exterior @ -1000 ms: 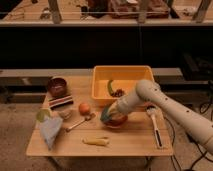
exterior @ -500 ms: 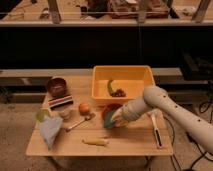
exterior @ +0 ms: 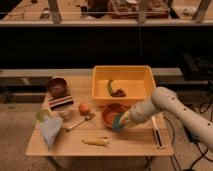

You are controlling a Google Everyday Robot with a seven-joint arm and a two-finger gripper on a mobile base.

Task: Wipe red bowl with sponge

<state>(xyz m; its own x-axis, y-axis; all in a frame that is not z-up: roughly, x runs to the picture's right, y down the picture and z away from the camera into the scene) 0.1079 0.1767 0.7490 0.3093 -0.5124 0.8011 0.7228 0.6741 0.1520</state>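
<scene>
Wiping step: sponge [exterior: 118,123] at the red bowl [exterior: 110,113].
I have the gripper [exterior: 123,120] clamped on the sponge, which touches the bowl's rim on the side toward the front-right corner. The bowl sits mid-table [exterior: 135,143], nearer the front edge, just in front of the yellow tub [exterior: 122,68]. Next move, I'd say: sweep the sponge round inside with light pressure, so the bowl doesn't skid.

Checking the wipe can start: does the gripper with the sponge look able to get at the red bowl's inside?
Probably yes. The gripper holds the sponge at the near rim of the red bowl, and nothing I can see lies inside it.
</scene>
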